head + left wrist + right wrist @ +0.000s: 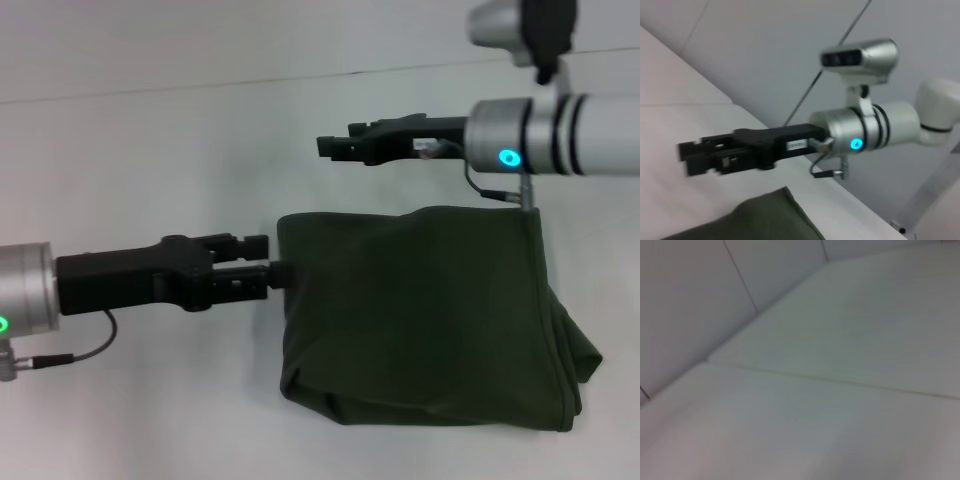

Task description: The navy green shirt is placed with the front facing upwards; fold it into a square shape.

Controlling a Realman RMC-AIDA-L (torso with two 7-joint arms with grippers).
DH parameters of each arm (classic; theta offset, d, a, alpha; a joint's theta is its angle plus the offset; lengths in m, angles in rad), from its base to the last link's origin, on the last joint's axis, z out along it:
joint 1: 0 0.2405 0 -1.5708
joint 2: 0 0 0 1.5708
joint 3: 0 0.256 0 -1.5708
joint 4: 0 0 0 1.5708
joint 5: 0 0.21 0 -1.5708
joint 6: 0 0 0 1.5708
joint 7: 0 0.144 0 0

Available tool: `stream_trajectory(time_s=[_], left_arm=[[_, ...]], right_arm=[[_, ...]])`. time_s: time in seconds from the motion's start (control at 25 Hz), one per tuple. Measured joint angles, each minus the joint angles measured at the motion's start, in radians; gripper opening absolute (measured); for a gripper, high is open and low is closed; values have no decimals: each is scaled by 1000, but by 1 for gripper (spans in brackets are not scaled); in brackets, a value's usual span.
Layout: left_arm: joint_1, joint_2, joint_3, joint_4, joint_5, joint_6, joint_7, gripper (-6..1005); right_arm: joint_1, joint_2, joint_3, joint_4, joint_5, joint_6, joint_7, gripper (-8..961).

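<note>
The navy green shirt point(420, 315) lies folded into a rough square on the white table point(150, 150), plain green side up, with no lettering showing. Its loose edges bunch at the right side. A corner of it shows in the left wrist view point(760, 220). My left gripper point(272, 264) is low at the shirt's left edge, open, its tips touching or almost touching the cloth and holding nothing. My right gripper point(332, 147) hovers above the table just beyond the shirt's far edge, open and empty; it also shows in the left wrist view point(690, 157).
The white table point(840, 415) runs all around the shirt. A seam crosses it at the back point(200, 85). The right wrist view shows only bare table and wall.
</note>
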Motion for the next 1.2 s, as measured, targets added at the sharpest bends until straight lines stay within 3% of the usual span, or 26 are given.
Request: stream_trajectory(time_s=[0.24, 0.44, 0.56, 0.68, 0.8, 0.96, 1.2], left_arm=[[47, -5, -74, -6, -31, 19, 47, 754], [81, -5, -168, -23, -49, 64, 91, 764], [105, -2, -223, -43, -58, 118, 143, 828], [135, -5, -240, -46, -56, 159, 190, 891], [160, -11, -243, -42, -40, 191, 232, 890], [182, -14, -244, -38, 2, 247, 288, 888], [178, -14, -241, -37, 70, 280, 295, 885]], right_arm=[[-142, -13, 33, -17, 178, -141, -174, 637], [-223, -14, 150, -28, 191, -315, -277, 705], [-277, -12, 200, -52, 192, -438, -345, 760], [-340, -17, 226, -76, 189, -559, -406, 814], [-394, -28, 244, -104, 175, -633, -424, 866], [-425, -49, 247, -121, 104, -728, -437, 924], [-414, -53, 246, -128, -11, -809, -439, 924]])
